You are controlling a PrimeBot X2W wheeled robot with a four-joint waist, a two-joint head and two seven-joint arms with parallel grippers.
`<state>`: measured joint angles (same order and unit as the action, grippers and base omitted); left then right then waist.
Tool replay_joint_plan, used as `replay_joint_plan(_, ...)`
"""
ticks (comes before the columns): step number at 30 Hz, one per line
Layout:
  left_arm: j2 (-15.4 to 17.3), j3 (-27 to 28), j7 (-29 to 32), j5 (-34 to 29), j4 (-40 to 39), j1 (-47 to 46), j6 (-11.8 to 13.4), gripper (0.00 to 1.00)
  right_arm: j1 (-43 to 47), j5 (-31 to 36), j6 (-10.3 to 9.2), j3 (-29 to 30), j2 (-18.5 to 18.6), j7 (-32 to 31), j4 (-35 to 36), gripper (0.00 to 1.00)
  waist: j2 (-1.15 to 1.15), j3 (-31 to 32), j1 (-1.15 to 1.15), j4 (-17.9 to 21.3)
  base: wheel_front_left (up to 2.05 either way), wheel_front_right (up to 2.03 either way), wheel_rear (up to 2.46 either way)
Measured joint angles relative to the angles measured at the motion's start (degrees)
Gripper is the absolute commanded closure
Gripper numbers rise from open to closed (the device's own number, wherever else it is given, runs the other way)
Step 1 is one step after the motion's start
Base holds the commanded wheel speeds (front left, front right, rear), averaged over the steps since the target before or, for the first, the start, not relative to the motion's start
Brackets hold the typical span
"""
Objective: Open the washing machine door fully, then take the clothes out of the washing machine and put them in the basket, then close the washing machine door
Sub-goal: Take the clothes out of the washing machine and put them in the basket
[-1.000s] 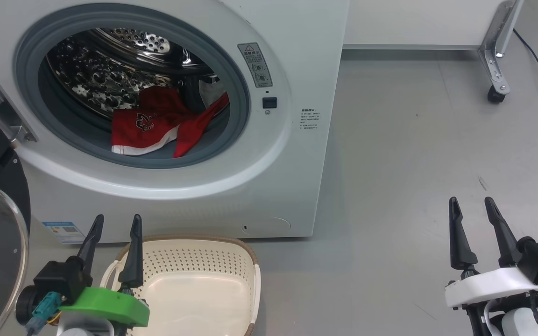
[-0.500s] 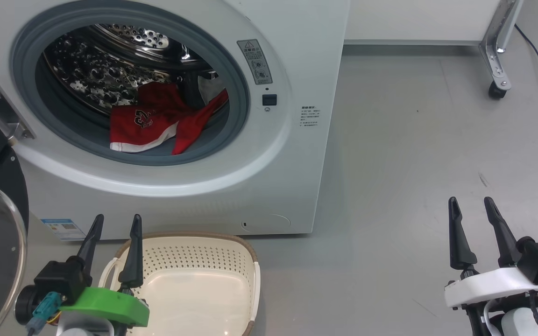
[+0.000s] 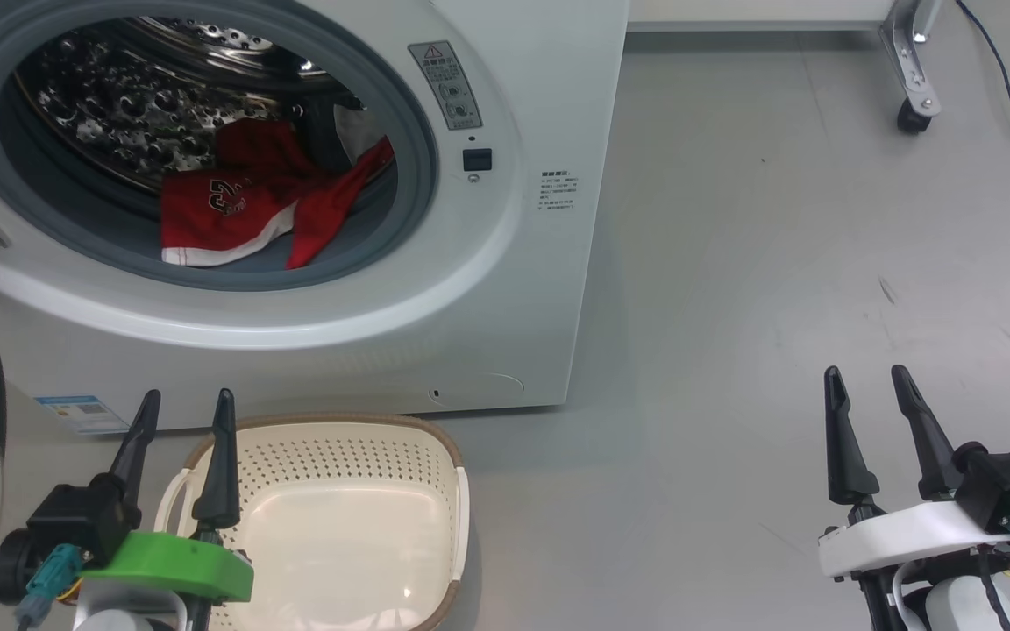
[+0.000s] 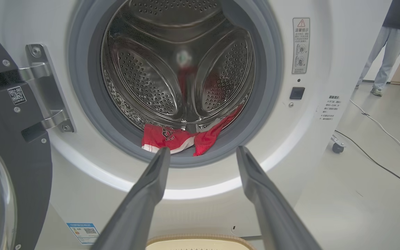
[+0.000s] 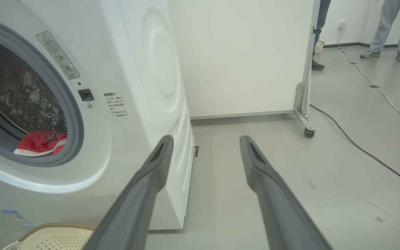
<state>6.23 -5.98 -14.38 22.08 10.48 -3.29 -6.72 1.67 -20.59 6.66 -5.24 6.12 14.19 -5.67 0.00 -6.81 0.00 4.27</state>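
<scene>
Green mount, left gripper [image 3: 187, 400]: low on the robot's left, fingers spread wide, gripping nothing; in head view its tips overlap the left end of the basket [image 3: 330, 419]
White mount, right gripper [image 3: 864, 375]: low right over bare grey floor [image 3: 733, 263], also wide open with nothing held, well apart from the washing machine [image 3: 505, 289]
Basket sits on the floor just in front of the machine, below the drum opening
Washing machine door [image 4: 23, 163] is swung open on the robot's left, hinge bracket exposed
Clothes [image 3: 224, 210] lie at the bottom front of the steel drum [image 4: 151, 76], red with a white hem, one red strip draped toward the grey gasket [image 3: 417, 175]
Farther back: cable [image 5: 359, 149] on the floor, a person's legs [image 5: 391, 27]
</scene>
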Motion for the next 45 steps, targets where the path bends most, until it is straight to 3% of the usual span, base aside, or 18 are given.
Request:
replay_joint_plan(17,5.6,3.4,6.9,-3.4,-1.3,-10.4,4.0,0.00,-3.4,-0.1,0.30,-2.8,-1.7,0.0,1.7,0.00,0.00,-10.2,0.00,5.7,0.00,0.00,0.00)
replay_joint_plan(28,12.2,7.7,18.0,-4.2,2.8,-22.7,8.3,0.00,-6.7,-0.6,0.31,-4.7,-2.7,0.0,1.8,0.00,0.00,-17.2,0.00,11.7,0.00,0.00,0.00)
replay_joint_plan(45,17.9,6.8,30.2,-7.6,12.2,-35.8,9.5,0.00,-9.8,-1.6,0.32,-6.5,-3.5,0.1,1.2,0.00,0.00,-24.0,0.00,18.7,0.00,0.00,0.00)
